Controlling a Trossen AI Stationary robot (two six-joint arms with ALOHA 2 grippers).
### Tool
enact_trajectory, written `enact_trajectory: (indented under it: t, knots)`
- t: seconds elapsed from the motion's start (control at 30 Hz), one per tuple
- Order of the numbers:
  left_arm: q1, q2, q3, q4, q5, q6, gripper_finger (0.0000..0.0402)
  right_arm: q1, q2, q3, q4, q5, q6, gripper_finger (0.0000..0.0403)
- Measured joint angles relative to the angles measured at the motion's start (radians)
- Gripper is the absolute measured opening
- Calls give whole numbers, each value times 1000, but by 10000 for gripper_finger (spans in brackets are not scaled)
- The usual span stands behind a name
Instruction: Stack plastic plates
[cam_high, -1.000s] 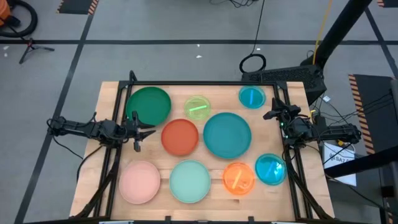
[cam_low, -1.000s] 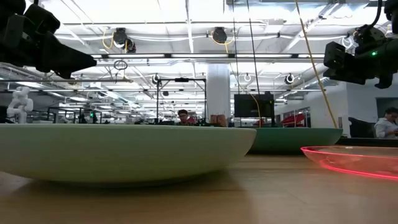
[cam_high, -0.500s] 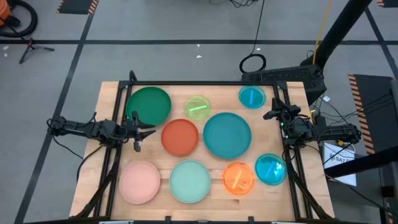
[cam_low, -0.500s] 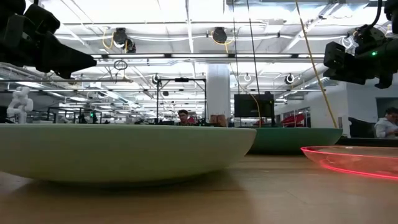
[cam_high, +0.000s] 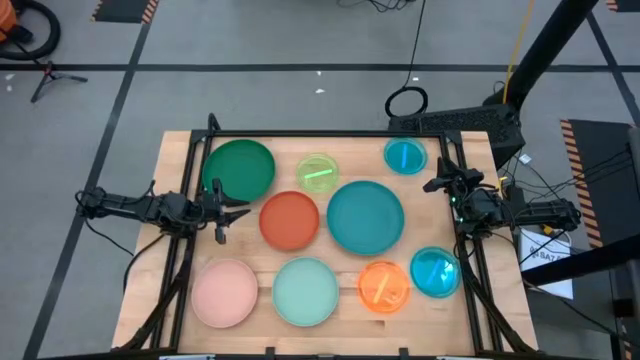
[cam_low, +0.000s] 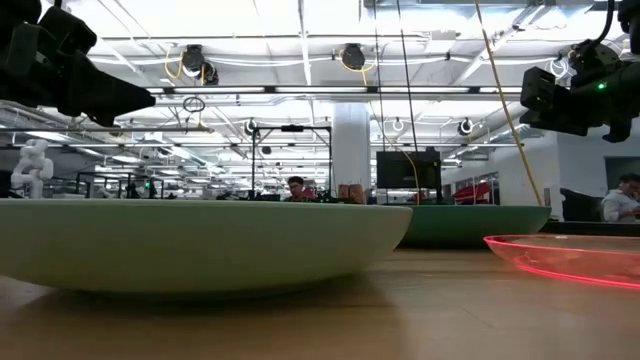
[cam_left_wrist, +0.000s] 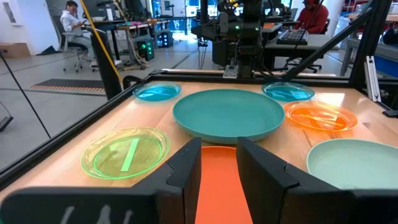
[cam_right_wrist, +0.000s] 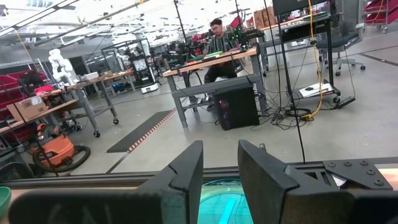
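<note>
Left pincer (cam_high: 232, 211) part open, level, beside red-orange plate (cam_high: 289, 220).

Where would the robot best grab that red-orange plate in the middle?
Probably by its raised rim, on the side facing the left gripper. The red-orange plate lies flat and shallow, so the fingers can only pinch its thin edge, and that gripper's open fingers already point at it.

Nine round plastic plates spread singly on a light wooden table (cam_high: 175, 165).

Dark green (cam_high: 240, 169), lime (cam_high: 318, 173) and blue (cam_high: 405, 156) are seen along the top; red-orange (cam_high: 289, 220) and teal (cam_high: 365, 216) mid-frame; pink (cam_high: 225, 292), mint (cam_high: 306, 291), orange (cam_high: 384, 285) and blue (cam_high: 434, 272) along the bottom.
</note>
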Motion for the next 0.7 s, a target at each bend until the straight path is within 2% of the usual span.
enact_trajectory:
  t: [0.3,0.47,0.7]
  knots:
    - [0,0,0,0,0,0,108,0,0,0,0,0,0,93]
    - [0,0,34,-23,0,152,108,0,0,0,0,0,0,93]
    - [0,0,91,-18,0,161,108,0,0,0,0,0,0,93]
